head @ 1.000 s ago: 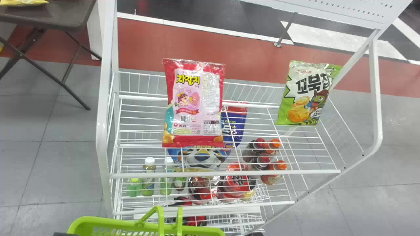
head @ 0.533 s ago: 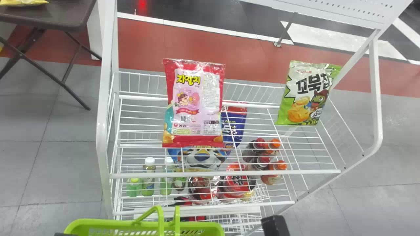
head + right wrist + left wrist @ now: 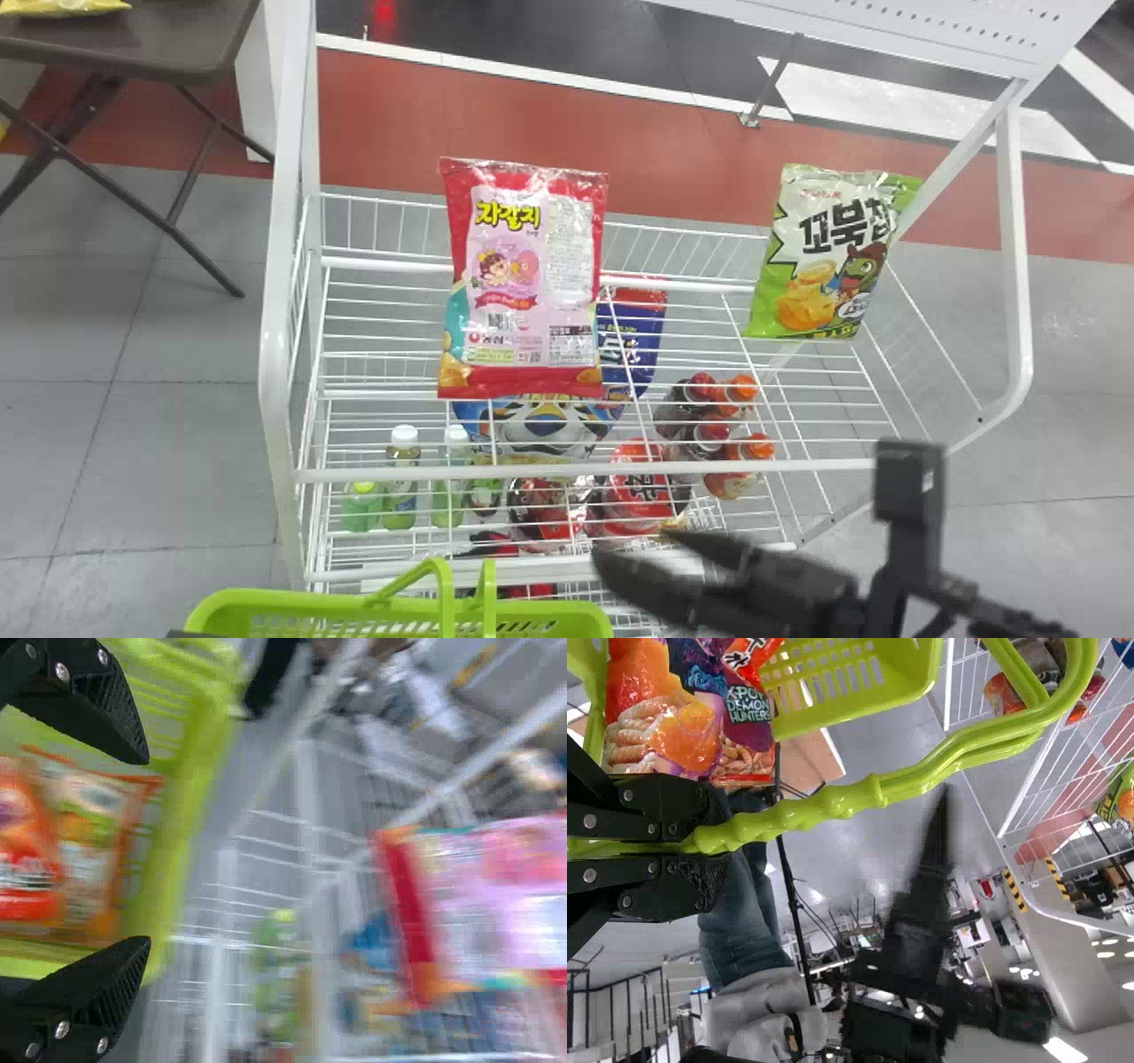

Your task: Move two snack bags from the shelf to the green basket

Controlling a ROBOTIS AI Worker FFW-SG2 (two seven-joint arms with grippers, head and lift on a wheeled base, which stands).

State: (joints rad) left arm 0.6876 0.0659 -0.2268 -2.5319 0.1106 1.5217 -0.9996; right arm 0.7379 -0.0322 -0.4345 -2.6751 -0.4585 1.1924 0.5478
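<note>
Right gripper [image 3: 631, 545] is swinging in, fingers apart; I'm likely starting a pick, needing to face the red bag [image 3: 532, 292], left gripper [image 3: 725, 847] clamping the handles [image 3: 877, 790].

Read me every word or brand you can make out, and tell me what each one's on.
"자갈치": red-and-pink bag on the shelf
"농심": same bag, near its bottom
"꼬북칩": green-and-white bag on the shelf
"KPOP DEMON HUNTERS": orange-and-purple bag in the green basket
Too small: fine print on the red-and-pink bag
Too small or blocked: labels on the bottles underneath
</note>
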